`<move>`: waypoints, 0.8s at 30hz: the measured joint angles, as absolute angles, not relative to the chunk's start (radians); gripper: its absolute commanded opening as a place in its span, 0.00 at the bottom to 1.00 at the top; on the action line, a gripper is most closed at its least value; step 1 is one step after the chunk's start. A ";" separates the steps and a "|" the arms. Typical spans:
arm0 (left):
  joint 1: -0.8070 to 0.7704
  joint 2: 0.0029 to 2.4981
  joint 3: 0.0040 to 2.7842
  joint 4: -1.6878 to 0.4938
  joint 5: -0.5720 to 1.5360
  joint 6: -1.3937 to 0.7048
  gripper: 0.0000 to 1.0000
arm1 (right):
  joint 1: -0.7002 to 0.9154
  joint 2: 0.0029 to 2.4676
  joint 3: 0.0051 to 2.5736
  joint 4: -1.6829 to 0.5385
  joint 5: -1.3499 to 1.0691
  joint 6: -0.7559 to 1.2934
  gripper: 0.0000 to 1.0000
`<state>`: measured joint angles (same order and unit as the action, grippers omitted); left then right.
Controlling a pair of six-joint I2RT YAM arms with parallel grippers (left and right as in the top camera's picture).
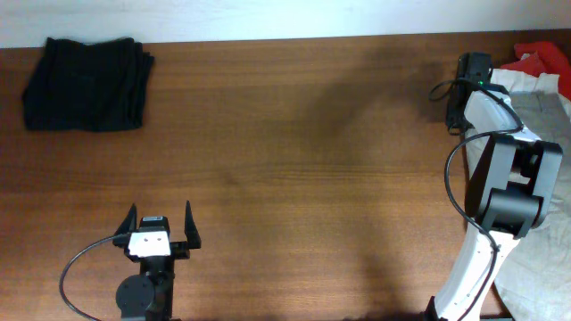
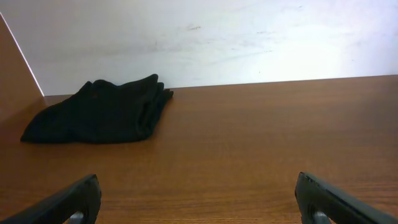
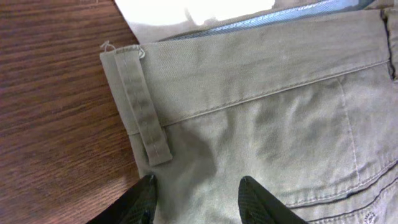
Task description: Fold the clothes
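1. The right gripper (image 3: 202, 202) is found with fingers spread over light khaki-beige cotton shorts (image 3: 267, 112), near a stitched belt loop (image 3: 144, 106); contact cannot be told.
2. The left gripper (image 1: 161, 225) is held spread, gripping nothing, above the brown wooden table (image 1: 312, 134).
3. A folded black cloth garment (image 1: 86, 71) is laid at the far left corner.
4. A red cloth garment (image 1: 535, 55) is seen at the far right.

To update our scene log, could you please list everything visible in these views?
Folded black cloth garment: one, black, table's far-left corner.
Light khaki cotton shorts: one, khaki-beige, right table edge, under the right arm.
Red cloth garment: one, red, far-right corner, beside the shorts.
White cloth: one, white, beyond the shorts' waistband, partly seen.
Wooden table: one, brown, beneath everything.
Left gripper: one, black, open, near edge, holding nothing.
Right gripper: one, black, open, over the shorts' waistband.
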<state>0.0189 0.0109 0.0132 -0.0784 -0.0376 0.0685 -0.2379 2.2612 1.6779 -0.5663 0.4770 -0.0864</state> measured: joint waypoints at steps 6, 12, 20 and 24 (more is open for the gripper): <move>0.019 0.011 0.013 -0.078 -0.038 0.068 0.99 | -0.238 2.261 1.678 -0.567 0.448 -0.086 0.59; 0.019 0.011 0.013 -0.078 -0.038 0.068 0.99 | -0.238 2.261 1.678 -0.564 0.442 -0.086 0.59; 0.019 0.011 0.013 -0.078 -0.038 0.068 0.99 | -0.255 2.289 1.685 -0.556 0.434 -0.087 0.22; 0.019 0.011 0.013 -0.078 -0.038 0.068 0.99 | -0.269 2.295 1.686 -0.555 0.419 -0.083 0.14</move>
